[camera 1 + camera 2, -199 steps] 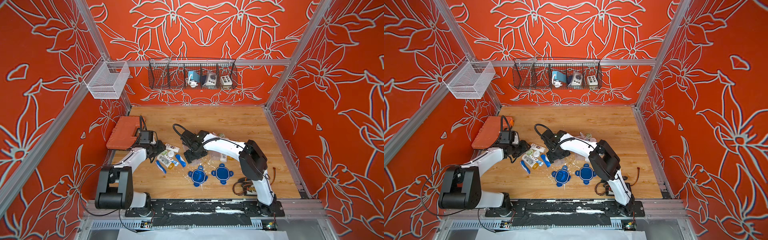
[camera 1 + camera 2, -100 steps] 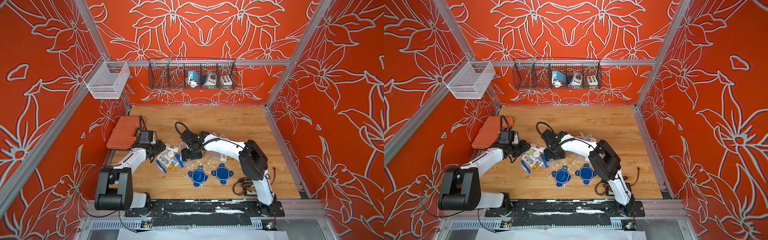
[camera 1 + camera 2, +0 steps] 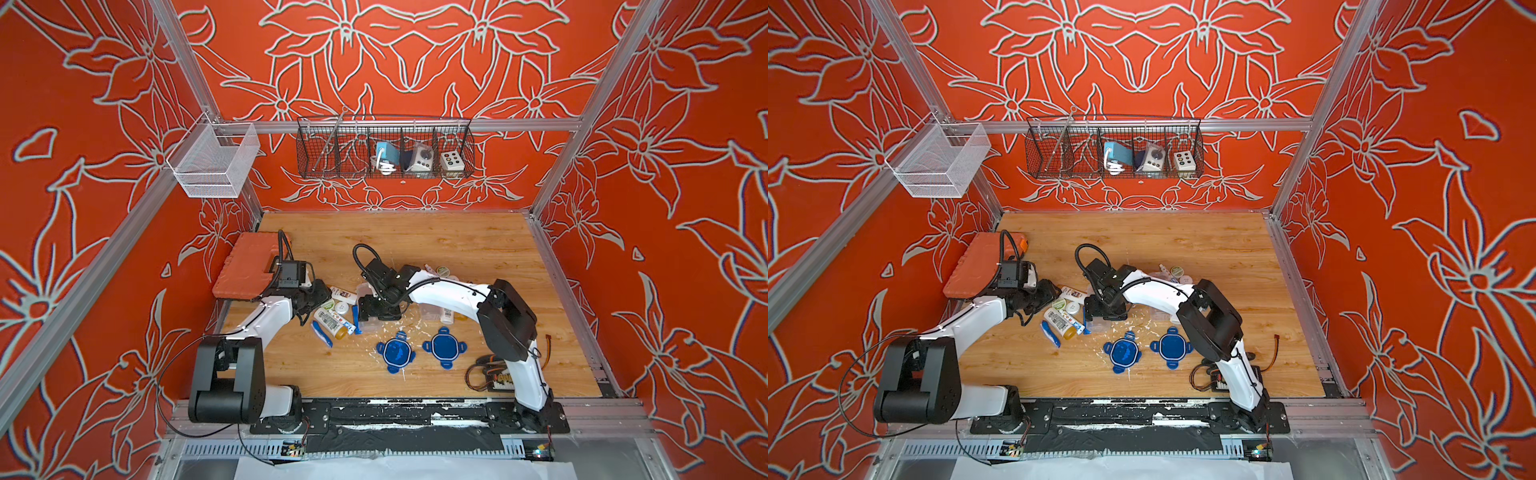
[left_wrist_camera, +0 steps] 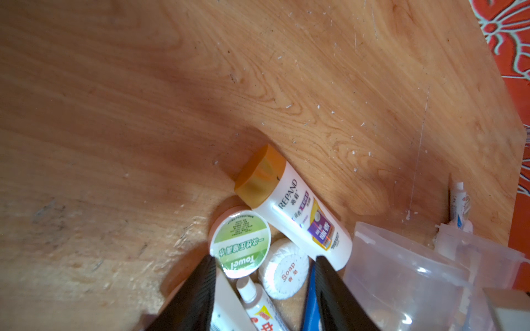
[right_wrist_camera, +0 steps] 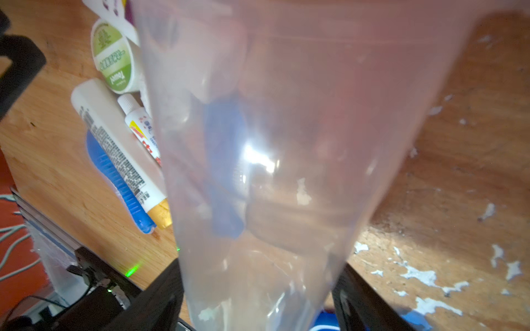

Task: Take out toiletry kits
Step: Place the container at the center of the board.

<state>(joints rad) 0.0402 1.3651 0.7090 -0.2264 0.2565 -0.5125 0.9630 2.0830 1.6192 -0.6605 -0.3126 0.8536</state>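
One set of the toiletry kits (image 3: 332, 318) lies loose on the wood: a white bottle with an amber cap (image 4: 298, 212), a green-and-white towel tin (image 4: 240, 243), a round soap (image 4: 284, 269), a small tube (image 4: 258, 303) and a blue toothbrush (image 3: 322, 333). My left gripper (image 4: 265, 266) hangs open just over this pile, its fingers straddling the tube and soap. My right gripper (image 5: 258, 286) is shut on a clear plastic tub (image 5: 286, 143), held beside the pile (image 3: 1098, 326). More toiletries (image 3: 440, 272) lie behind the right arm.
Two blue four-tabbed lids (image 3: 395, 351) (image 3: 444, 346) lie in front of the pile. A second clear tub (image 3: 432, 311) sits under the right forearm. A red case (image 3: 249, 270) is at the left wall, and a cable board (image 3: 498, 376) by the right arm's base.
My right gripper has carried the clear tub a little leftward, closer to the loose toiletries. The left arm has stayed where it was.
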